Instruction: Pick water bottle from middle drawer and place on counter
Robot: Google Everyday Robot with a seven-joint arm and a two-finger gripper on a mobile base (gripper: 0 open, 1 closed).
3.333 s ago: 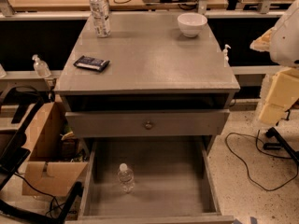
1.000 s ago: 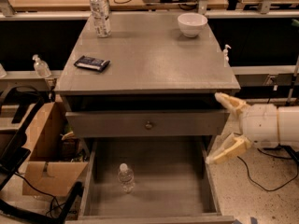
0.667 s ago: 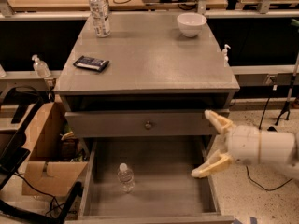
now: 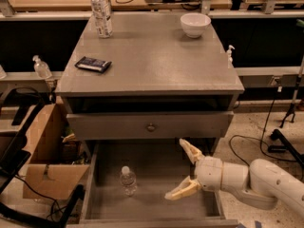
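Note:
The water bottle (image 4: 128,180), small and clear with a white cap, stands upright on the floor of the open middle drawer (image 4: 156,167), left of centre. My gripper (image 4: 181,170) is open, its two cream fingers spread wide, low over the drawer's right half. It is to the right of the bottle and apart from it, with the white arm reaching in from the lower right. The grey counter (image 4: 152,61) lies above, at the top of the cabinet.
On the counter stand a taller labelled bottle (image 4: 101,9) at the back left, a white bowl (image 4: 195,24) at the back right and a dark flat packet (image 4: 93,64) at the left. A drawer front with a knob (image 4: 151,126) overhangs the drawer. A cardboard box (image 4: 45,156) stands at the left.
My arm has come in from the right and dropped, moving left over the open drawer toward the bottle. The fingers have stayed spread. The bottle has not moved.

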